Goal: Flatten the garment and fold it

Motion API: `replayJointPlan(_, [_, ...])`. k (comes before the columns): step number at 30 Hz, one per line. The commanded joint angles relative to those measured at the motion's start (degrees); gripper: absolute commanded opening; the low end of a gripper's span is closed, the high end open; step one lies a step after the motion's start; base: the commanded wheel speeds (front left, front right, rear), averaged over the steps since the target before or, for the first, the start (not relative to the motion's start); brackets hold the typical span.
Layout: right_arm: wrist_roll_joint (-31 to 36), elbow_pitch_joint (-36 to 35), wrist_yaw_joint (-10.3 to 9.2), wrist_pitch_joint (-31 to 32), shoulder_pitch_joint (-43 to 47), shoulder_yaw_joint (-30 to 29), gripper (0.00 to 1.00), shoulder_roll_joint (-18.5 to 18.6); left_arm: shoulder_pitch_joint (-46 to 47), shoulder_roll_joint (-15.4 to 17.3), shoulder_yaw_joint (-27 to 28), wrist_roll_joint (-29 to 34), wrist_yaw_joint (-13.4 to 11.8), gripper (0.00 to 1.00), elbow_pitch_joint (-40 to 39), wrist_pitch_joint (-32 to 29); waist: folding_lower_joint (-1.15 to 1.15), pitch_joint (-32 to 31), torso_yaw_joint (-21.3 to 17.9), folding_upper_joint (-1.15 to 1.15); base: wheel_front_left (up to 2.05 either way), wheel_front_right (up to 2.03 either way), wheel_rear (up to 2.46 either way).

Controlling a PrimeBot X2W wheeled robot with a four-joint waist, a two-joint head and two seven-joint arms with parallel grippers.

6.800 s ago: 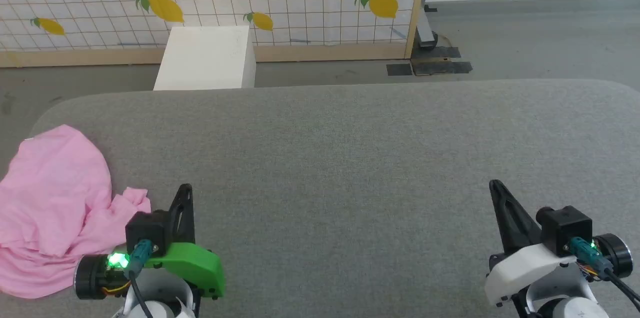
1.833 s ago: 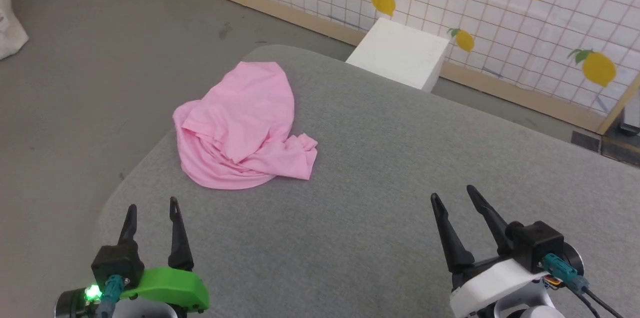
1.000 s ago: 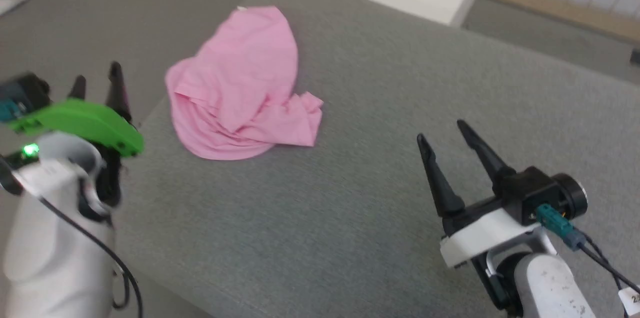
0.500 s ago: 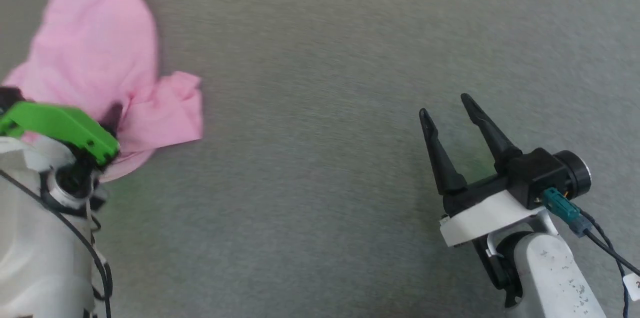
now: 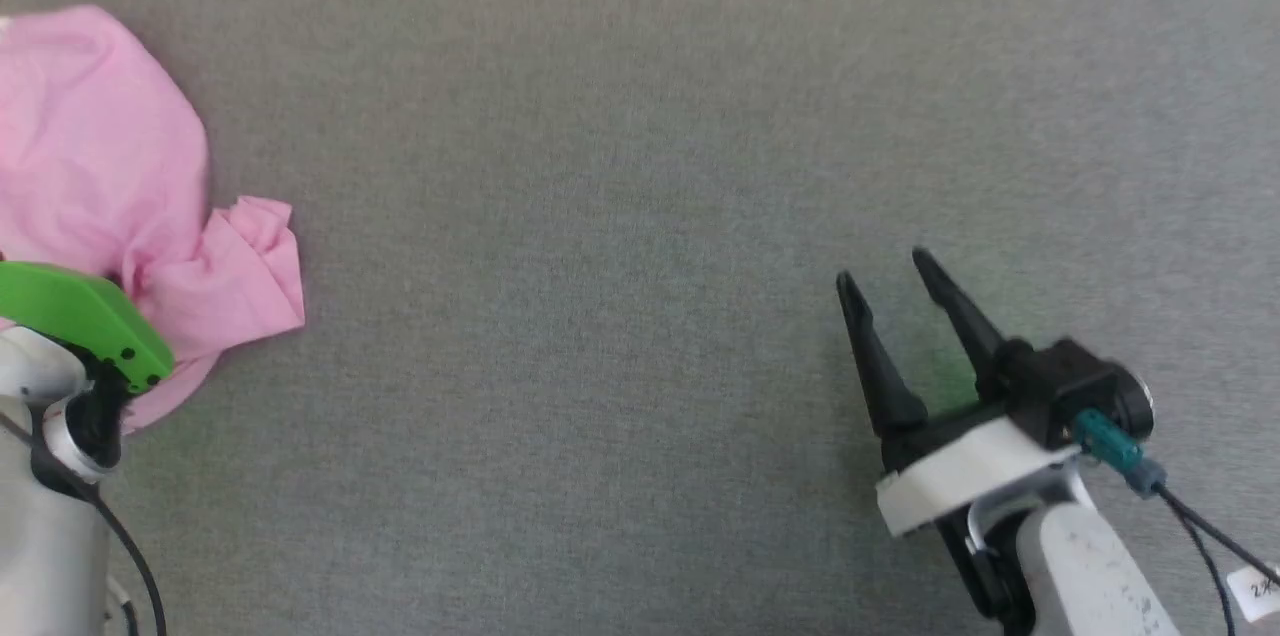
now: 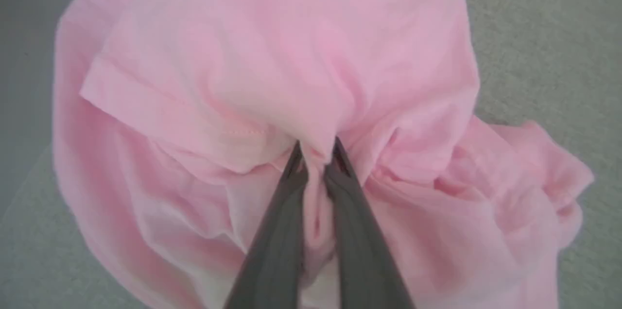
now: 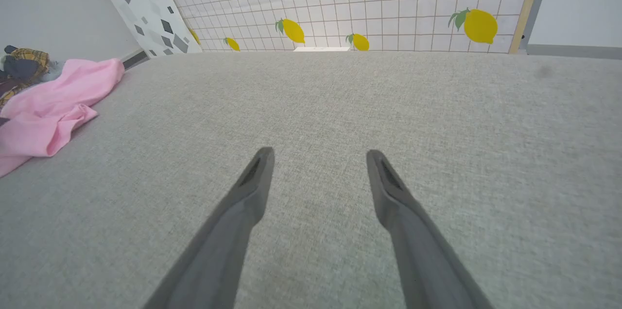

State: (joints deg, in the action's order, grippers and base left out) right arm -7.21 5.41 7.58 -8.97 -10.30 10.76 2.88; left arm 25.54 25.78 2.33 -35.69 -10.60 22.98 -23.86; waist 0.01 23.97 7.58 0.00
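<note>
grey fabric surface (image 5: 640,166) (garment (image 5: 100,146) at left), lemon-print grid wall (image 7: 369,3) behind

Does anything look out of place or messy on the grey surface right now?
The garment is the odd thing: it lies crumpled in a bunched heap near the left edge of the grey surface, not flat, with a fold pinched in the left gripper. Nothing looks spilled or damaged.
</note>
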Motion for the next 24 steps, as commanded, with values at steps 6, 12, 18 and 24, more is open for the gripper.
replayJointPlan(6, [-2.5, 2.2, -0.09, -1.0, 5.2, -1.1, 1.0, 0.0, 3.1, 3.5, -2.7, 8.9, 2.8, 0.0, -6.3, 17.2, -0.01, -18.1, 1.2, 0.0, 0.0, 0.0, 0.0])
replayJointPlan(12, [-3.5, 2.4, -0.09, -0.8, 8.5, -1.8, 1.0, 0.0, 8.7, 1.8, -7.8, 13.1, 5.5, 0.0, -11.2, 24.9, -0.01, -23.7, -1.7, 0.0, 0.0, 0.0, 0.0])
replayJointPlan(18, [-3.5, 1.5, -0.09, 0.0, 10.3, -2.1, 1.0, 0.0, 11.9, -3.4, -13.6, 14.1, 6.9, 0.0, -15.9, 26.6, -0.01, -26.5, -6.6, 0.0, 0.0, 0.0, 0.0])
replayJointPlan(24, [-3.0, 0.1, -0.09, 1.3, 11.0, -1.6, 1.0, 0.0, 11.8, -10.7, -20.0, 12.8, 8.3, 0.0, -17.3, 26.1, -0.01, -26.8, -12.7, 0.0, 0.0, 0.0, 0.0])
